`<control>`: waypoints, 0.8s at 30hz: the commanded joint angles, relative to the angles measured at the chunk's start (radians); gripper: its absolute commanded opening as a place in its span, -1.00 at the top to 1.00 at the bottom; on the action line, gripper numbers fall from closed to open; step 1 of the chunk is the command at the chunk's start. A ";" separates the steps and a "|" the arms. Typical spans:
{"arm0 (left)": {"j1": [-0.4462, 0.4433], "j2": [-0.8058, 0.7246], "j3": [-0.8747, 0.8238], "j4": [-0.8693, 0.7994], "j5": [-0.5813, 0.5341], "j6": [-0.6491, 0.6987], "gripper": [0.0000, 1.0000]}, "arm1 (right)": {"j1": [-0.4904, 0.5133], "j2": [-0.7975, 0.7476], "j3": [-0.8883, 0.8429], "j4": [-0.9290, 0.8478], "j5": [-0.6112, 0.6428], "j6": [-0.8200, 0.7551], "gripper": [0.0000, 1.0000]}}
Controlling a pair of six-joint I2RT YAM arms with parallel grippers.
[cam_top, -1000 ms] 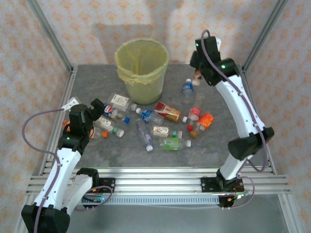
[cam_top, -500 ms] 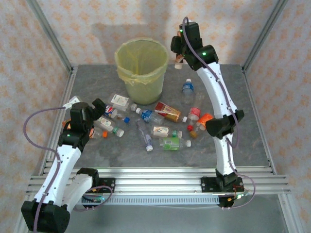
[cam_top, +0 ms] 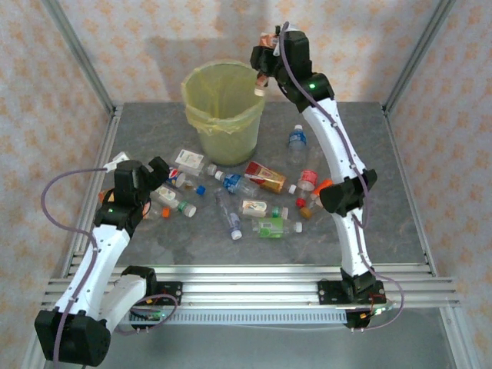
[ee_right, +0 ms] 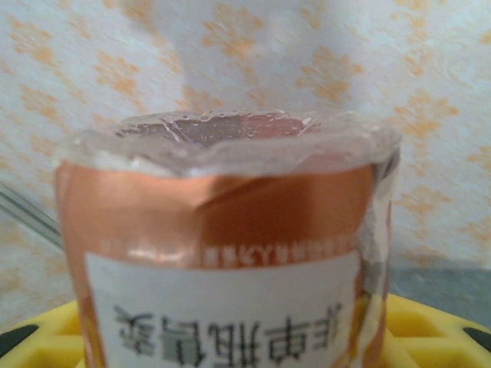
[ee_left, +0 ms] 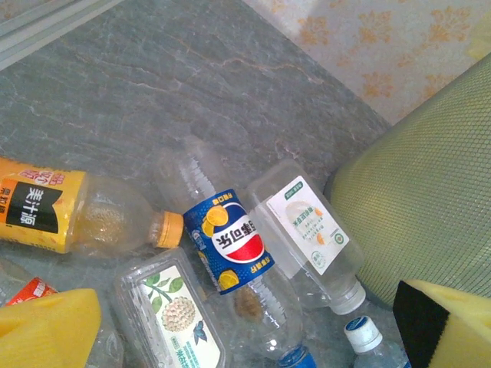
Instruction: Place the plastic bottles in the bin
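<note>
Carry nearly done: right gripper (cam_top: 266,63), clamped on copper-labelled clear plastic bottle (ee_right: 222,253), has swung left to seemingly over rim of round yellow-lined bin (cam_top: 224,137); release next.

Our right arm stretched up and far forward, elbow bent, its hand (cam_top: 264,66) clamped on a copper-labelled bottle (ee_right: 222,253). Our left arm reached low and forward, its hand (cam_top: 159,172) tilted downward, yellow-padded fingers (ee_left: 46,330) spread wide apart.
</note>
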 commanded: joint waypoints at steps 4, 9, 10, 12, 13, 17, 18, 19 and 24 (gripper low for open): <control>0.005 0.005 0.036 -0.010 0.009 0.017 -1.00 | 0.027 0.014 0.036 0.198 -0.072 0.010 0.29; 0.006 0.007 0.047 -0.021 0.011 0.019 -1.00 | 0.039 0.063 0.036 0.327 -0.119 0.002 0.28; 0.005 0.006 0.048 -0.026 0.008 0.019 -1.00 | 0.042 0.074 0.037 0.344 -0.121 -0.003 0.28; 0.005 -0.001 0.047 -0.036 0.003 0.018 -1.00 | 0.047 0.096 0.037 0.372 -0.116 -0.019 0.28; 0.005 -0.005 0.046 -0.039 0.003 0.018 -1.00 | 0.049 0.106 0.039 0.379 -0.109 -0.022 0.28; 0.005 -0.018 0.039 -0.045 0.003 0.015 -1.00 | 0.049 0.142 0.039 0.395 -0.092 -0.039 0.28; 0.005 -0.019 0.041 -0.046 0.003 0.015 -1.00 | 0.049 0.149 0.039 0.396 -0.092 -0.045 0.28; 0.005 -0.021 0.041 -0.045 0.005 0.013 -1.00 | 0.049 0.157 0.039 0.394 -0.095 -0.052 0.28; 0.005 -0.022 0.041 -0.034 0.011 -0.002 -1.00 | 0.050 0.196 0.037 0.383 -0.094 -0.097 0.28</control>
